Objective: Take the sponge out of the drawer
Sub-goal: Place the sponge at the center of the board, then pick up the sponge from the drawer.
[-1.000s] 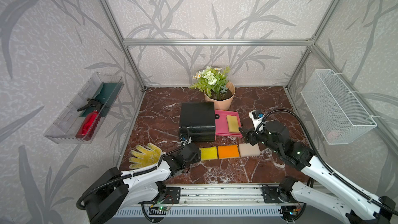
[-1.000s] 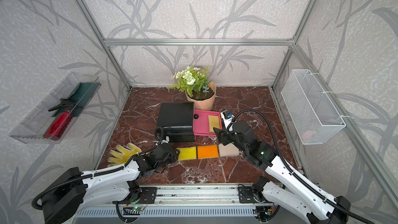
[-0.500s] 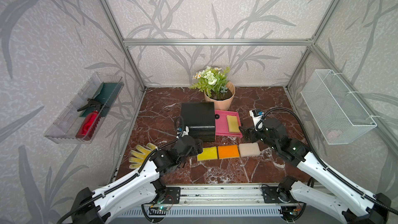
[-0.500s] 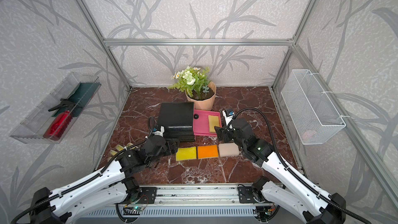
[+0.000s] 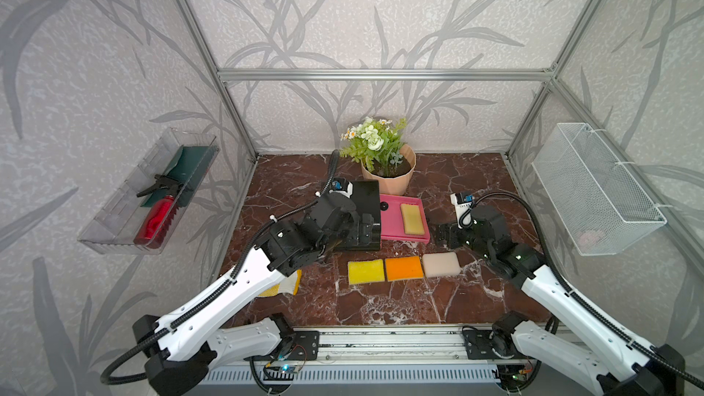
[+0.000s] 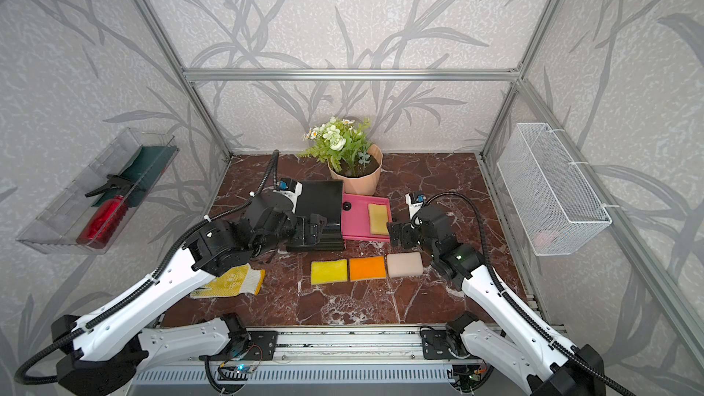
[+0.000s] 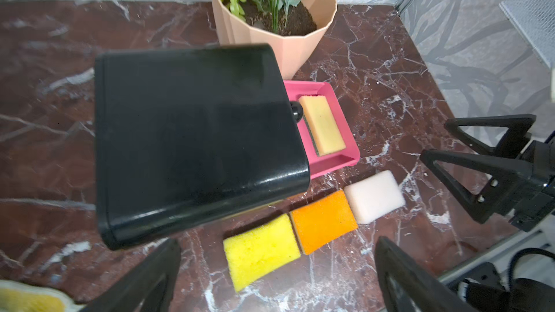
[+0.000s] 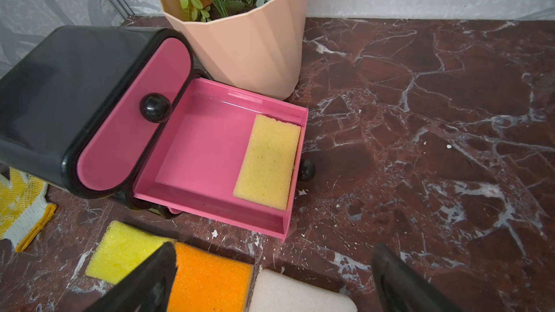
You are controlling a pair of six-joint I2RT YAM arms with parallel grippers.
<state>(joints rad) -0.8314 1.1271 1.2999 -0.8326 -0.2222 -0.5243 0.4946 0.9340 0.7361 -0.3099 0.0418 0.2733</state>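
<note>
A pale yellow sponge (image 5: 412, 219) (image 6: 378, 219) (image 7: 322, 129) (image 8: 268, 162) lies flat at the outer end of the pink drawer (image 5: 390, 222) (image 8: 204, 151). The drawer is pulled out of the black cabinet (image 5: 365, 200) (image 7: 192, 133). My left gripper (image 5: 364, 227) (image 6: 310, 232) (image 7: 277, 241) hovers open at the cabinet's near front side, holding nothing. My right gripper (image 5: 444, 232) (image 6: 398, 236) (image 8: 273, 247) stands open and empty just right of the drawer's front corner, apart from the sponge. It also shows in the left wrist view as the right gripper (image 7: 437, 139).
A yellow sponge (image 5: 365, 271), an orange sponge (image 5: 404, 268) and a whitish sponge (image 5: 441, 264) lie in a row in front of the drawer. A flower pot (image 5: 388, 173) stands behind it. A yellow glove (image 6: 232, 281) lies under the left arm. A wire basket (image 5: 594, 188) hangs on the right wall.
My left arm has swung forward from beside the glove up to the cabinet, and its jaws have opened wide. The right gripper's jaws have opened wider, hardly shifting place.
</note>
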